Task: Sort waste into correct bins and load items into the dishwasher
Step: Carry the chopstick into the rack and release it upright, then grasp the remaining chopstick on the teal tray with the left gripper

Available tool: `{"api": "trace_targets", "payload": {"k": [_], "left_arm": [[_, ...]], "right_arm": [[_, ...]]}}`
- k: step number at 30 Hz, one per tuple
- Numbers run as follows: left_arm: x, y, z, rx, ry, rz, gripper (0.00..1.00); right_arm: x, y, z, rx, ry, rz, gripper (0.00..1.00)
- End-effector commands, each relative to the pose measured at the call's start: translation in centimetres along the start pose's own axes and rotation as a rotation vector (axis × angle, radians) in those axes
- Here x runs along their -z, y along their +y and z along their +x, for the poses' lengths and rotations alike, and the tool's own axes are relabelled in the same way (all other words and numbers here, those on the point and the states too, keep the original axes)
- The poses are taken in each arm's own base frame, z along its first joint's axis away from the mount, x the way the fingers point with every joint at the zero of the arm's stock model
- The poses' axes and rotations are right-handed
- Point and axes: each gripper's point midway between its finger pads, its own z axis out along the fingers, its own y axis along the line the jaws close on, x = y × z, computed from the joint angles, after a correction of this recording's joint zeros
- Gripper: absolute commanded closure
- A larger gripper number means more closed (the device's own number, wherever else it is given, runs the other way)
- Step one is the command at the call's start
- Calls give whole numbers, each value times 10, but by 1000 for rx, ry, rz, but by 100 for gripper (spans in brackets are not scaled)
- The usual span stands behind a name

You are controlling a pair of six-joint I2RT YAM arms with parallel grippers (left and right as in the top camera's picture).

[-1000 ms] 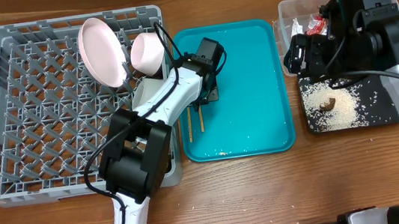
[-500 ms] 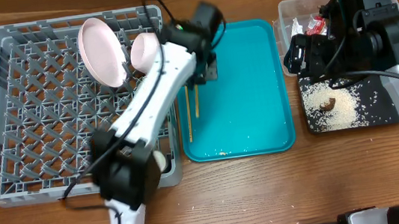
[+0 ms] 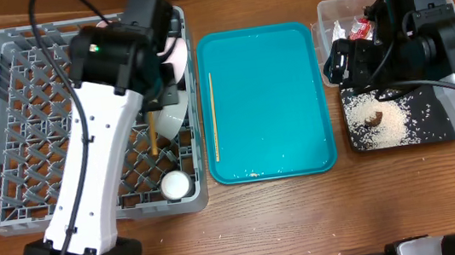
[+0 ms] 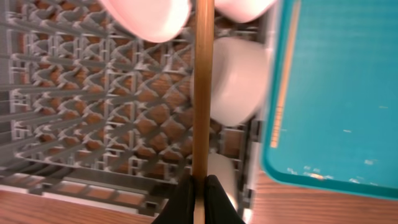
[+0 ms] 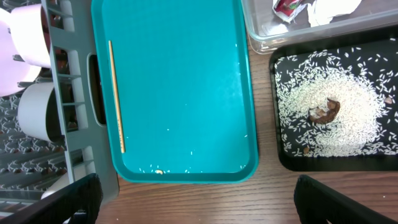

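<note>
The left gripper (image 4: 199, 200) is closed almost fully on a chopstick (image 4: 200, 93): its two fingers (image 4: 182, 204) press the stick from both sides near its middle, and the stick juts out both ways from the fingers. This chopstick is above the rack (image 3: 4, 127), over its right part, just beside a bowl (image 3: 172, 118) that stands in the rack. Whether its far end touches the lattice, I cannot tell. A pink plate (image 4: 149, 15) is also in the rack, further back, and a cup (image 3: 174, 183) sits in the rack's front right corner. The other chopstick (image 3: 213, 116) lies flat on the teal tray (image 3: 275, 96), near the tray's left edge and parallel to it. The right gripper (image 5: 198, 186) is wide open; its fingers (image 5: 68, 199) show at the two lower corners of the wrist view, with nothing between them, and they touch nothing. It hangs above the table, over the area of the bins. In the tub (image 5: 255, 31) lie a wrapper (image 5: 286, 6) and paper (image 5: 333, 7). The black tray (image 5: 280, 149) holds scattered rice (image 5: 348, 137) with a brown lump (image 5: 324, 111) in the middle of it.
</note>
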Motion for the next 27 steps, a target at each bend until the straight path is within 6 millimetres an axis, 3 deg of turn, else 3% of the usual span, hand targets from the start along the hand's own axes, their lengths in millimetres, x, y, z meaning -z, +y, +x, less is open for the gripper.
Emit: {"api": "trace_targets", "payload": {"k": [1, 7, 13, 19, 23, 27], "left_arm": [[-32, 20, 1, -77, 55, -59, 96], [-103, 30, 6, -125, 106, -40, 96], [-151, 37, 17, -114, 124, -26, 96], [-161, 36, 22, -155, 133, -7, 94], [-161, 36, 23, -139, 135, -9, 64], [-155, 36, 18, -69, 126, -11, 60]], "right_arm": [[7, 2, -2, 7, -27, -6, 0], [7, 2, -3, 7, -27, -6, 0], [7, 2, -2, 7, -27, -6, 0], [7, 2, -2, 7, -27, -6, 0], [7, 2, -2, 7, -27, -6, 0], [7, 2, -2, 7, -27, -6, 0]]}}
